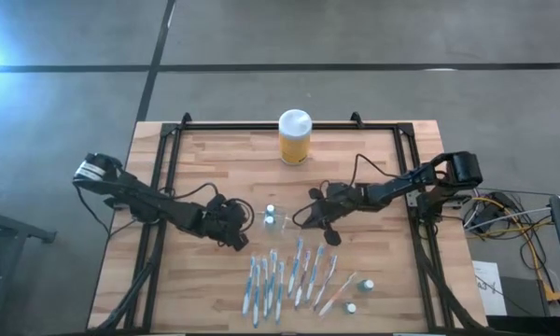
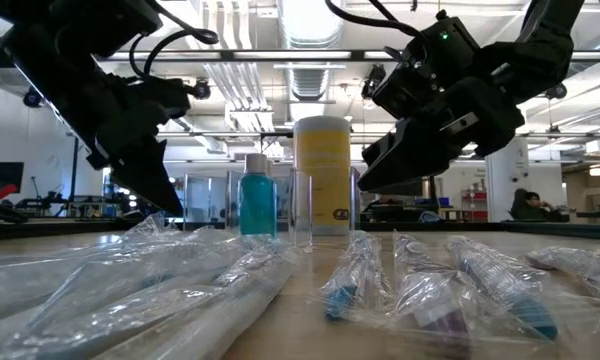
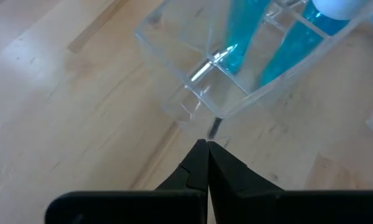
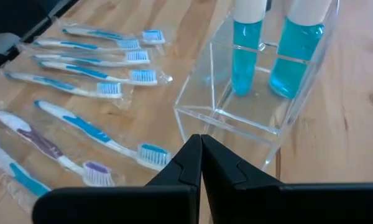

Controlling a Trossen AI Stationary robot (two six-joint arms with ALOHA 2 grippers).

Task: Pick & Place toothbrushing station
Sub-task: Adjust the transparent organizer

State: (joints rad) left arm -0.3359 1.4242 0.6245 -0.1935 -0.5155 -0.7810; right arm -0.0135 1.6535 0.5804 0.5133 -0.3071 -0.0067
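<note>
Overhead, at the left of the frame the left arm reaches in from the surface's (image 1: pixel 215 163) left edge, and its left end effector (image 1: pixel 240 227) sits just left of centre, fingers pressed together, gripping nothing, its tip just beside the station (image 1: pixel 276 220) without clearly touching it. From its wrist camera the closed tips (image 3: pixel 206 154) point at a corner of the clear holder (image 3: pixel 236 68). The station stands upright at the middle of the frame, between the two end effectors, a see-through box with two blue bottles (image 4: pixel 245 53) standing in its compartments. Above it, at the top centre of the surface, is the yellow jar (image 1: pixel 294 137) with a white lid, well apart from the station. Below centre, wrapped toothbrushes (image 1: pixel 271 280) lie in a row, fanned toward the lower edge, with two small caps or bottles (image 1: pixel 366 286) at their right end. Right of centre, the right end effector (image 1: pixel 308 217) also has its fingers pressed together and empty, its tip close to the station's right side; its arm runs off to the right edge of the surface. In the low view both end effectors hang above the surface, the station (image 2: pixel 302 205) between them in front of the jar.
</note>
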